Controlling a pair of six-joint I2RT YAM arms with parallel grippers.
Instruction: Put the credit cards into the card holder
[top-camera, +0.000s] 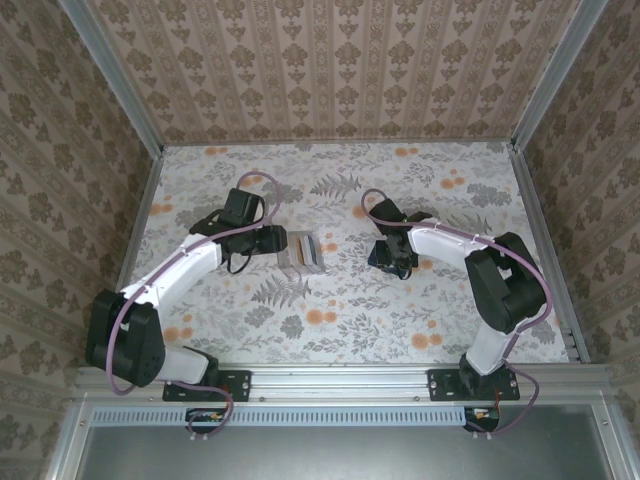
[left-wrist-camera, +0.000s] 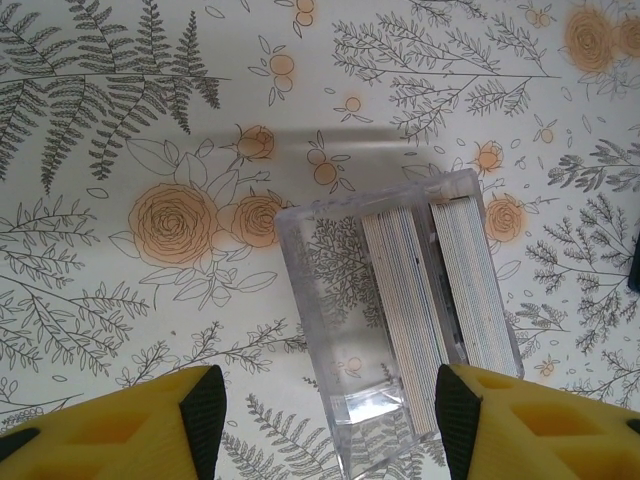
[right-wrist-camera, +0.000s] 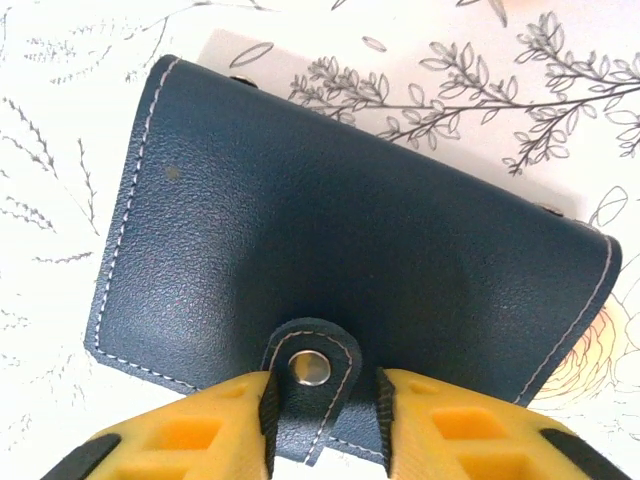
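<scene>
Left tool (left-wrist-camera: 325, 420) is spread, held well above the tabletop near the clear rack (left-wrist-camera: 320, 270). Credit cards (left-wrist-camera: 430, 290) stand on edge in the rack's right half. Card holder (right-wrist-camera: 350, 230) lies closed on the tabletop (left-wrist-camera: 100, 300). Right tool (right-wrist-camera: 322, 410) flanks its clasp tab (right-wrist-camera: 312, 368) closely; whether it is pinching cannot be told.

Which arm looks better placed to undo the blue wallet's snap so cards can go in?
The right. The right gripper straddles the snap tab of the card holder. The left gripper hovers open near the clear rack holding the credit cards, apart from the card holder.
</scene>
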